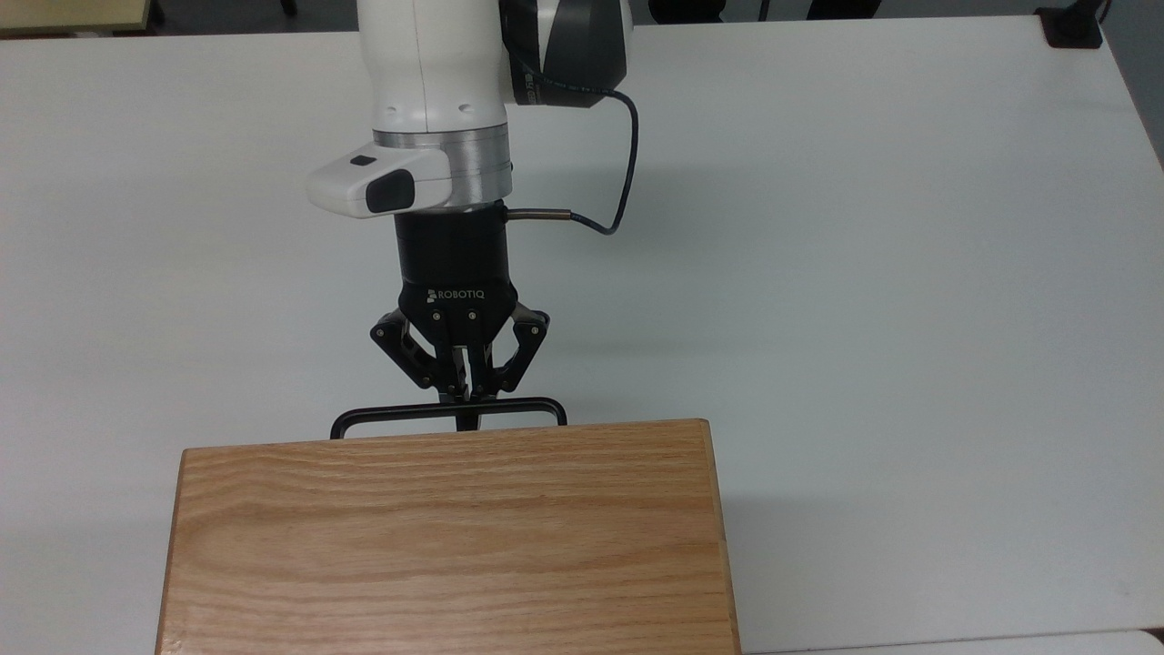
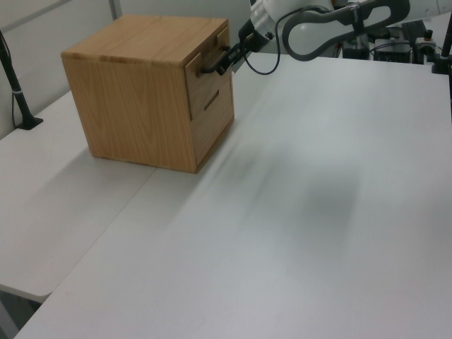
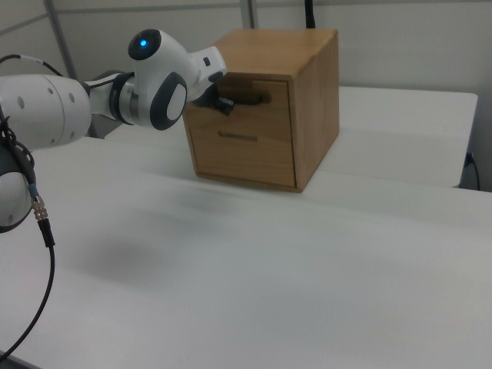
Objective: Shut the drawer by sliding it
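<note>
The drawer [image 2: 205, 86] is pushed into the oak cabinet [image 1: 446, 537], its front panel [image 3: 261, 111] level with the cabinet face. In the top view only its black bar handle [image 1: 450, 414] sticks out past the cabinet's top edge. My gripper [image 1: 466, 398] is shut, fingertips pressed together and resting at the middle of the handle [image 2: 212, 66]. The left view has the gripper [image 2: 224, 61] at the upper drawer's front, and the right view has the gripper [image 3: 225, 103] against the handle [image 3: 246, 98].
A second drawer front [image 3: 242, 157] sits below the first. The cabinet stands on a white table [image 1: 864, 273] with wide bare surface around it. A black clamp [image 1: 1073, 27] is at the top view's far right corner, a black post [image 2: 15, 81] at the left view's left.
</note>
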Robot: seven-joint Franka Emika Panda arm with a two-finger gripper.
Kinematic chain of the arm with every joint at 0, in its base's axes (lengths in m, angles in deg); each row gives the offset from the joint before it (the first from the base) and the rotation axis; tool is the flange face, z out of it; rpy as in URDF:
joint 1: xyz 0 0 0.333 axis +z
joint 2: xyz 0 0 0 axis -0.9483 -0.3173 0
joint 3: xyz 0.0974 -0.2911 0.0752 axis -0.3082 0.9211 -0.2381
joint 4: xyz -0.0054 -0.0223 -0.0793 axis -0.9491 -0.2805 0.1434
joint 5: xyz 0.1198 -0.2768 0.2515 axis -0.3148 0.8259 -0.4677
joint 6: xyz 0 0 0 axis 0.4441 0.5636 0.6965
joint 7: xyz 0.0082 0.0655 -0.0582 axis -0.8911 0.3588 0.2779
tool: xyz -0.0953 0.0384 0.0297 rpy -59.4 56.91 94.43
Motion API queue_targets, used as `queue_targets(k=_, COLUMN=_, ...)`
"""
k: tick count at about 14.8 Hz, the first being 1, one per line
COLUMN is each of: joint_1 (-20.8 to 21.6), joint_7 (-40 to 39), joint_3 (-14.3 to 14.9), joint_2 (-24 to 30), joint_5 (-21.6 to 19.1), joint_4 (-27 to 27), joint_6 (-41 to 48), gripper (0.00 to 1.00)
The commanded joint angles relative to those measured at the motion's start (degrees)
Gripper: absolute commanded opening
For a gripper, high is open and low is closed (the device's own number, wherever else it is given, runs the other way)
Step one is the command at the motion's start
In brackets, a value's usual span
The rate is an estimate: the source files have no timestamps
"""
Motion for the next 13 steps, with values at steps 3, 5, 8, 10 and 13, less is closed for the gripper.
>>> queue_targets(k=3, joint_1=0.4, joint_7=0.41, joint_3=0.45, joint_2=0.49, joint_5=0.19, joint_4=1.19, joint_6=-1.32, gripper=0.0)
queue_targets(k=5, joint_1=0.4, joint_7=0.32, joint_3=0.8, joint_2=2.15, joint_5=0.62, joint_4=-0.38, joint_6=1.74, gripper=0.0)
queue_targets(k=8, joint_1=0.49, joint_7=0.67, joint_3=0.63, joint_2=5.93, joint_5=3.61, joint_4=-2.76, joint_6=13.84, gripper=0.0)
queue_targets(k=10, joint_1=0.58, joint_7=0.85, joint_3=0.63, joint_2=8.22, joint_5=3.7, joint_4=-3.29, joint_6=23.16, gripper=0.0)
queue_targets(k=13, joint_1=0.49, joint_7=0.67, joint_3=0.63, joint_2=12.08, joint_5=3.79, joint_4=-4.43, joint_6=35.12, gripper=0.0)
